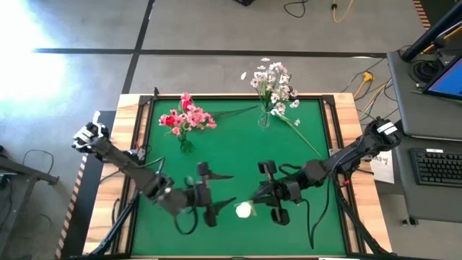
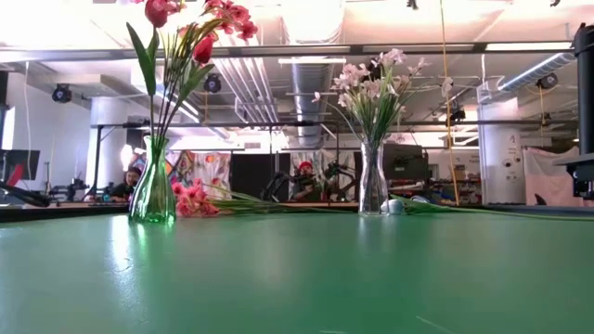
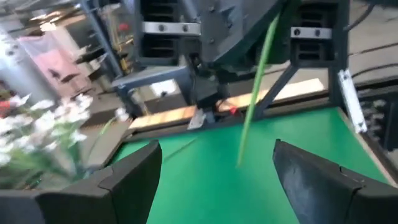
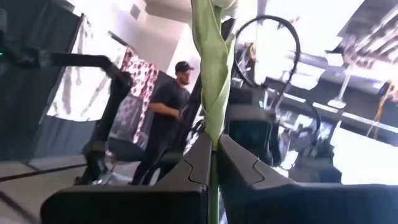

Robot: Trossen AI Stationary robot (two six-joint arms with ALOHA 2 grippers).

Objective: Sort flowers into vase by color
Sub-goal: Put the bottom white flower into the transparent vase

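Two grippers meet near the front middle of the green table [image 1: 238, 155], and the right gripper [image 4: 214, 152] has its fingers pinched tight on the green stem of a white-bud flower [image 1: 245, 210]. In the high view the bud sits between the two grippers, stem running back toward the right one. In the right wrist view the stem stands straight up out of the closed fingers. The left gripper [image 3: 214, 180] is wide open just beside it, holding nothing, with the stem [image 3: 255, 87] hanging ahead of its fingertips. At the back of the table a green glass vase [image 2: 152, 193] holds red and pink flowers [image 1: 186, 117], a clear vase [image 2: 373, 181] holds white sprays [image 1: 273, 83], and a couple more stems lie flat there. Behind the table there's an open workshop with ceiling pipes and a person [image 4: 163, 127] in a cap.
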